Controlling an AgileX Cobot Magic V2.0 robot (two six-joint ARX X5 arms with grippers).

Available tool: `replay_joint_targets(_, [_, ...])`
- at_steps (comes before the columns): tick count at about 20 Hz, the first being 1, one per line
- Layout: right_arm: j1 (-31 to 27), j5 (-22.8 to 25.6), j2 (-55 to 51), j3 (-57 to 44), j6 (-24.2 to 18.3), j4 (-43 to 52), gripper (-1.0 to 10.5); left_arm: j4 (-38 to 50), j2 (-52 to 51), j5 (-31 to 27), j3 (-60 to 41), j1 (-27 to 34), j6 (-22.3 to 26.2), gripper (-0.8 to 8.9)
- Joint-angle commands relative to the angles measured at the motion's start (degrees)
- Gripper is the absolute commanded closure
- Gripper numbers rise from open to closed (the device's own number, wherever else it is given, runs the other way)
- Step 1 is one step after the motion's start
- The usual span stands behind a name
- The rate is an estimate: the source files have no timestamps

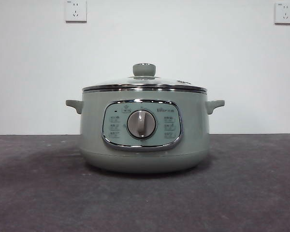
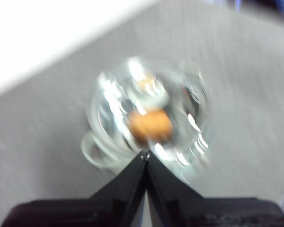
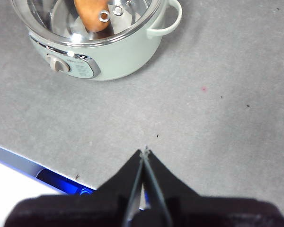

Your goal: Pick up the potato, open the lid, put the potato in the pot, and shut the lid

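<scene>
The sage-green pot [image 1: 144, 130] stands in the middle of the table with the glass lid [image 1: 144, 82] resting on its rim. The orange-brown potato [image 2: 149, 124] lies inside the pot, seen through the lid; it also shows in the right wrist view [image 3: 90, 15]. My left gripper [image 2: 145, 154] is shut and empty, held above the pot [image 2: 146, 113] in a blurred picture. My right gripper [image 3: 144, 150] is shut and empty over bare table, well away from the pot [image 3: 104, 47]. Neither gripper shows in the front view.
The grey table top [image 3: 217, 104] spreads around the pot. Its near edge with a blue strip [image 3: 57, 178] shows in the right wrist view. A white wall with two sockets [image 1: 76, 10] stands behind.
</scene>
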Motion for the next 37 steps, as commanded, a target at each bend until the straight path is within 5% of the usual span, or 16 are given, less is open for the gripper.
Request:
replay_joint_targets(1, [0.2,0.0,0.2,-0.5,0.2,-1.2,9.5,14.2,-8.7,-0.3,-17.0,5.4,-5.0,8.14])
replay_joint_targets(6, [0.2,0.0,0.2,-0.5,0.2,-1.2,9.5,41.7,-26.9,1.2,-48.4,11.8,-8.5,8.14])
replay_joint_targets(12, [0.2,0.7,0.5,-0.5,0.2,-1.2,9.5,43.7,-37.4,1.2,-64.7,14.2,-9.7,8.14])
replay_joint_targets(15, [0.2,0.9,0.6,-0.5,0.2,-1.2,9.5,43.7,-39.7,-9.1,-68.7,14.2,-15.9,8.14])
replay_joint_targets(23, [0.2,0.9,0.6,-0.5,0.2,-1.2,9.5,40.1,-48.2,-21.9,-73.4,14.2,-16.2,8.14])
replay_joint_targets(37, [0.2,0.9,0.6,-0.5,0.2,-1.2,9.5,40.4,-49.0,-21.7,-73.4,14.2,-16.0,8.14])
